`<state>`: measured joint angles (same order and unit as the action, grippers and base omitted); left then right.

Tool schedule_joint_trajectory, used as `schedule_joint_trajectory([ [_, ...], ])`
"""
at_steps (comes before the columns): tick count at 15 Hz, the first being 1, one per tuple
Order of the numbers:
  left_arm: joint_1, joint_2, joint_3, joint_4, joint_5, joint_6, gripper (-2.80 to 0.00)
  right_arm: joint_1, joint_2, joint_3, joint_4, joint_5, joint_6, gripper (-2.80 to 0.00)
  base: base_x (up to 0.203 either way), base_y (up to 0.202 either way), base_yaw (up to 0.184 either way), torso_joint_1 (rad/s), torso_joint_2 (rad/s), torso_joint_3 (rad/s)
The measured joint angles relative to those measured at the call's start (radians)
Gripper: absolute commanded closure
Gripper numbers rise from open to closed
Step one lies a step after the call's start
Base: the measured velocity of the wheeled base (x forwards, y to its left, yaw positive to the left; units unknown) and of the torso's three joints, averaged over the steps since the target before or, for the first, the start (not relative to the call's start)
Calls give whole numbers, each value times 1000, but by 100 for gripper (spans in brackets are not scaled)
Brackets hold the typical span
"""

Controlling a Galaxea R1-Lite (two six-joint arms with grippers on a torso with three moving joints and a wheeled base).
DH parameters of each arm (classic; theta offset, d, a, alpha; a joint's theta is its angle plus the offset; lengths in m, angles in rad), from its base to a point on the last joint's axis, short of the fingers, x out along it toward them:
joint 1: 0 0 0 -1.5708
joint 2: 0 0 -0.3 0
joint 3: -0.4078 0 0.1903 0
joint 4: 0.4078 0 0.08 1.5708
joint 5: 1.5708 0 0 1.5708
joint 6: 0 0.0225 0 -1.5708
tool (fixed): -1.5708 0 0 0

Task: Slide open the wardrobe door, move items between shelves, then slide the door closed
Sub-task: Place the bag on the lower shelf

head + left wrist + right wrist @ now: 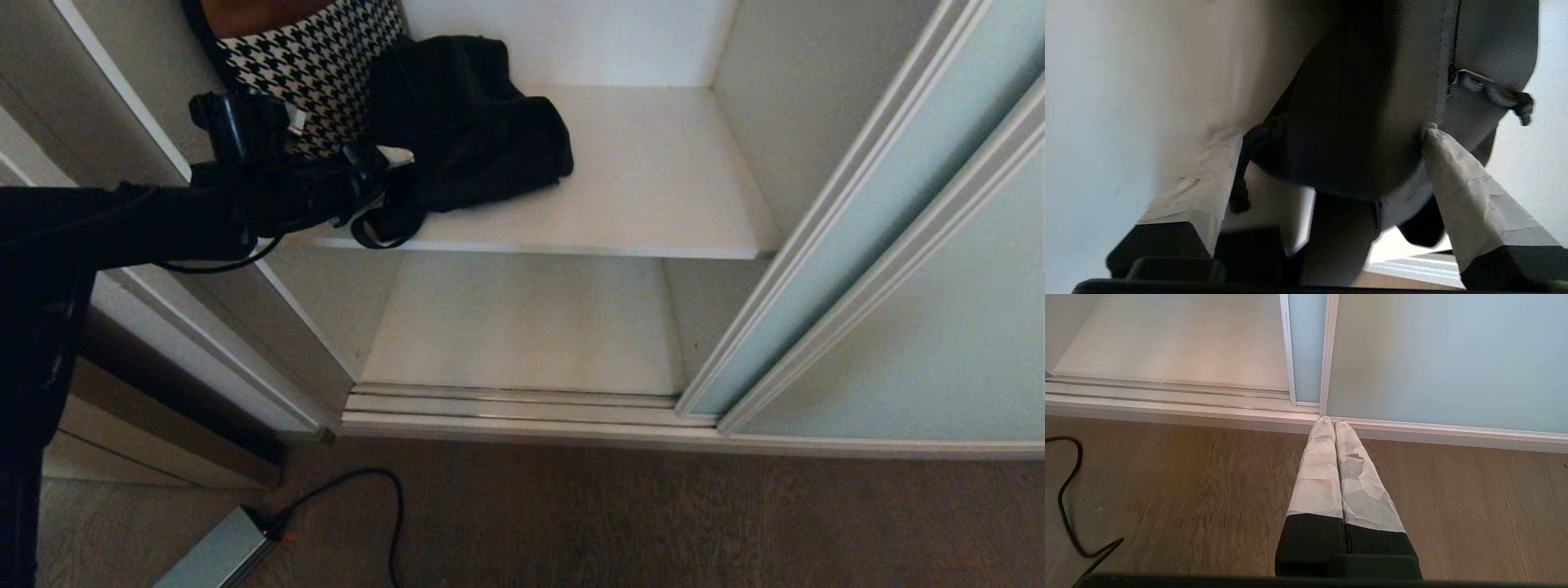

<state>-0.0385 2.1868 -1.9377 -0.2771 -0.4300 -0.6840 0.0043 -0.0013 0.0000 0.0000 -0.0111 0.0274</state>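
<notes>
Brown wood-grain floor point(653, 523) runs up to the wardrobe front. Ridged cream floor track point(522, 412) sits along the base. Off-white wardrobe walls point(784, 106) enclose the opening. Grey power brick point(220, 551) lies on the floor at lower left, black cable point(384, 506) looping from it. Pale skirting and trim point(163, 425) to the left. Soft, even light, slight shadow inside.

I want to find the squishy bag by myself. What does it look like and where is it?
Look inside the open off-white wardrobe, on the upper flat white shelf. The floppy black fabric drawstring bag lies slumped there, beside the black-and-white houndstooth bag. It is plain black, with no pattern.
</notes>
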Motion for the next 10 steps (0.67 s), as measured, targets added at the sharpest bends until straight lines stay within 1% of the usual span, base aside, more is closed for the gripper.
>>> schedule_joint_trajectory([
  [5,-4,38,-5,-93,-42,0,-280,0,0,0,0,0,0,0,0,0,0,0,0,0],
  [10,-35,29,-6,-93,-32,-1,-280,0,0,0,0,0,0,0,0,0,0,0,0,0],
])
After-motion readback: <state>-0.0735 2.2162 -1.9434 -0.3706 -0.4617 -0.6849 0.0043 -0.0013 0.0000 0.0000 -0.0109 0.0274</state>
